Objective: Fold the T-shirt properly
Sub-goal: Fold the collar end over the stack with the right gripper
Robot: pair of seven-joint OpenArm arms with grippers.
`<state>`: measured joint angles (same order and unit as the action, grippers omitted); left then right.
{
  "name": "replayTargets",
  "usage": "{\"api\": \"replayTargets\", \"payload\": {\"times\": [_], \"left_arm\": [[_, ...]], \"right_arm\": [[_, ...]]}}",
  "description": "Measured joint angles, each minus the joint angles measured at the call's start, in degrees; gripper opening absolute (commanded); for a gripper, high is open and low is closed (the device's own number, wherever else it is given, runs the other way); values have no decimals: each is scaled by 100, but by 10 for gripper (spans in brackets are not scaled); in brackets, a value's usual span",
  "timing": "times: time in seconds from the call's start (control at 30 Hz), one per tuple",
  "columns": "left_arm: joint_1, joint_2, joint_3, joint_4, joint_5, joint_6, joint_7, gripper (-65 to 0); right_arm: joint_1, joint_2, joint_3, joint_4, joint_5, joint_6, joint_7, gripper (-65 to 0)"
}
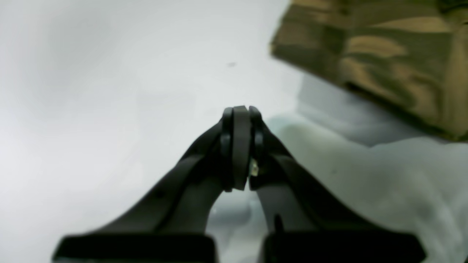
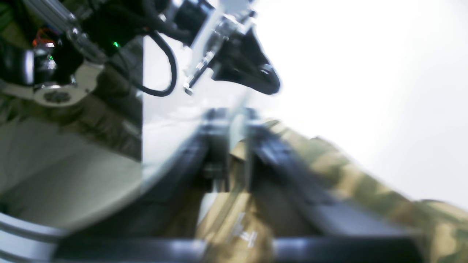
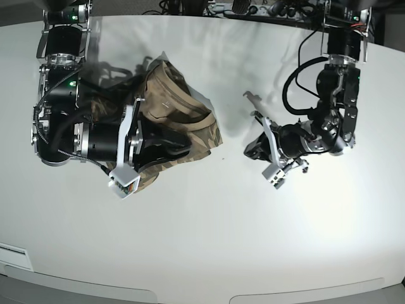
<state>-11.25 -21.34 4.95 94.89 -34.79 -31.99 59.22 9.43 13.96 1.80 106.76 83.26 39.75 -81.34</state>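
The T-shirt (image 3: 180,123) lies bunched on the white bench (image 3: 209,234) in the upper left of the base view, its right edge ending in a loose corner near the frame's middle and its left part hidden under the right arm (image 3: 63,120). The right tool (image 3: 180,147) sits over the shirt's lower edge; in the right wrist view its fingers are partly open with camouflage cloth only below and beyond them, so it is not gripping the T-shirt (image 2: 234,171), though that view is blurred. The left tool (image 3: 253,151) is to the right of centre in the base view, apart from the shirt, with bare bench between them. In the left wrist view the left tool (image 1: 239,113) has its pads pressed flat against each other, holding nothing, and the T-shirt (image 1: 384,54) shows as a folded edge in the upper right of that frame, apart from the tips. The whole lower half of the base view is open bench, down to the near edge, and there is also open room at the upper middle between the two arms. The left arm (image 3: 335,95) rises at the upper right, close to the bench's far edge.
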Motion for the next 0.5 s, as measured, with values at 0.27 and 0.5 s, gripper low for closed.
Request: {"api": "replayTargets", "payload": {"times": [0.27, 0.5], "left_arm": [[-492, -321, -164, 2, -3130, -752, 927, -650], [-476, 120, 42, 20, -4159, -754, 1541, -650]], "right_arm": [[2, 544, 243, 0, -1043, 15, -9, -650], [-136, 649, 243, -70, -1915, 13, 706, -650]]}}
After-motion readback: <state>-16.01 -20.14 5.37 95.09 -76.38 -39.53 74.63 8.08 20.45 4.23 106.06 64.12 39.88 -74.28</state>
